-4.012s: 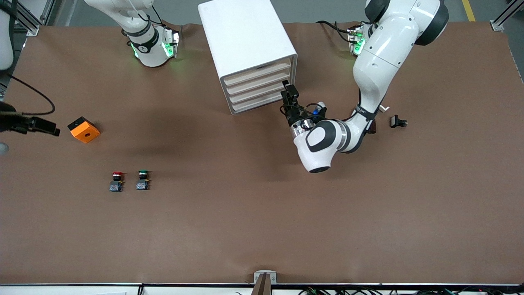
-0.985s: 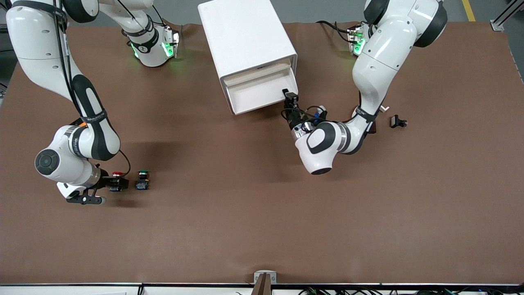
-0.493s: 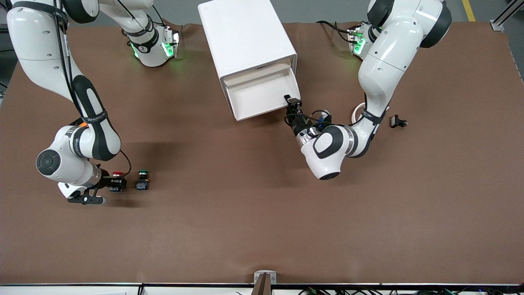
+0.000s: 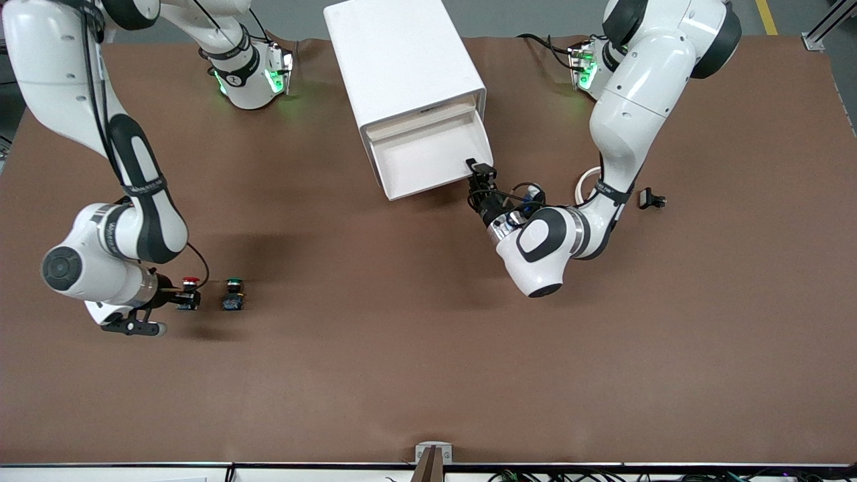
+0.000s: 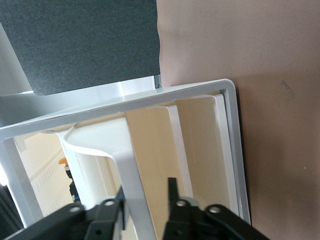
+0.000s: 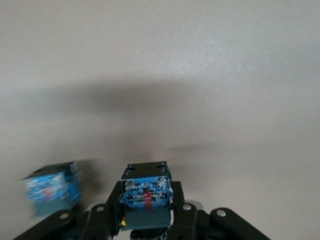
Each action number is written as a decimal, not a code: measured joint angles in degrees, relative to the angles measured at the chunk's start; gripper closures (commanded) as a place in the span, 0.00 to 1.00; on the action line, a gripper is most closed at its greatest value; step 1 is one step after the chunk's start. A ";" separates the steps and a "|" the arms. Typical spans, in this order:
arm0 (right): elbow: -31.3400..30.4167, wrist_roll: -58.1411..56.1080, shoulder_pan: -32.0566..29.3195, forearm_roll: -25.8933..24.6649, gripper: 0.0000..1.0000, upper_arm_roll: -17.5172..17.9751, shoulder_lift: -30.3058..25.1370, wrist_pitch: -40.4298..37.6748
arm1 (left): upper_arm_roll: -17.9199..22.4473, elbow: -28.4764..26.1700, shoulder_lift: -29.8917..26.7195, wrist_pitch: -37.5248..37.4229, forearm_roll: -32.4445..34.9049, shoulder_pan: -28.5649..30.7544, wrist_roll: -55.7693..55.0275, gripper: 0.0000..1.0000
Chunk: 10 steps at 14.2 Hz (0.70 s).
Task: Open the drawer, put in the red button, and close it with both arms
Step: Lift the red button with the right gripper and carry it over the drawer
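I find the right tool clamped on the red button at the right arm's end of the table, well apart from the open drawer, whose front lip sits between the left tool's parted fingers.

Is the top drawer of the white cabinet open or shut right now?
Open. The drawer is pulled out from the cabinet, its white tray exposed with an orange-topped thing inside; the left pincer is at its front corner.

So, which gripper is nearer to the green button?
Right. The right gripper is shut on the red button beside the green button; the left gripper is at the drawer.
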 measured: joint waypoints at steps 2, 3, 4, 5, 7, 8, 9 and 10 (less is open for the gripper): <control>0.73 8.79 3.49 0.16 1.00 0.29 -6.05 -7.74 | 0.07 0.08 0.01 0.14 0.01 0.00 0.08 0.00; 0.78 13.76 5.99 0.22 1.00 0.41 -9.09 -11.13 | 0.10 0.26 0.02 0.19 0.03 0.01 0.47 0.00; 0.78 19.12 8.92 0.29 1.00 0.53 -11.98 -14.04 | 0.14 0.68 0.01 0.29 0.03 0.02 1.62 0.00; 0.71 24.54 12.05 0.41 1.00 0.62 -14.49 -16.42 | 0.17 1.28 0.00 0.32 0.03 0.07 3.09 0.00; 0.52 35.98 18.85 1.09 1.00 0.82 -18.17 -19.20 | 0.22 2.71 -0.03 0.32 0.03 0.22 7.04 0.00; 0.36 41.72 22.46 1.27 1.00 0.88 -19.39 -19.55 | 0.24 3.48 -0.06 0.32 0.03 0.41 9.38 0.00; 0.20 47.43 26.09 1.34 1.00 0.93 -20.22 -19.58 | 0.25 4.27 -0.09 0.33 0.04 0.72 12.05 0.00; 0.18 52.34 29.27 1.37 1.00 0.98 -20.60 -19.58 | 0.33 5.00 -0.10 0.33 0.05 1.07 14.88 0.00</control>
